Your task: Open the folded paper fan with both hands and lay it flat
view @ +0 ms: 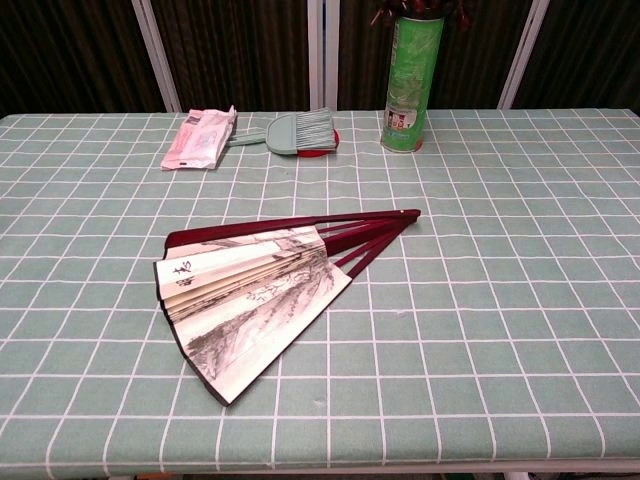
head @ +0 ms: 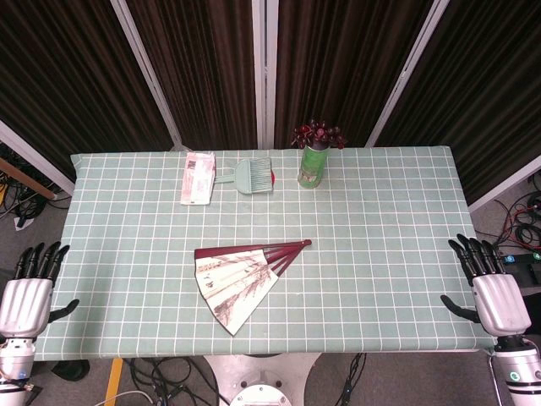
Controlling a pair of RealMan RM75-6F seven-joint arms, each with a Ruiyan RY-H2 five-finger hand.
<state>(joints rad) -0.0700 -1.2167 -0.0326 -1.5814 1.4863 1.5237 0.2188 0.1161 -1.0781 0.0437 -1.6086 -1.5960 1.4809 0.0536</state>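
Now both the left hand (head: 28, 300) and right hand (head: 493, 292) hover, fingers spread.

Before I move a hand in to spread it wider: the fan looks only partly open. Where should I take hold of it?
Probably the two dark red outer ribs. The paper fan lies flat, pivot toward the green can, leaves fanned left. The left hand could come from the left onto the near rib; the right hand could pin the pivot end from the right. Avoid the paper itself.

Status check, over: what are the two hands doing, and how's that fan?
Left hand and right hand open, off the table edges. Paper fan partly spread, flat on table. Nothing near it.
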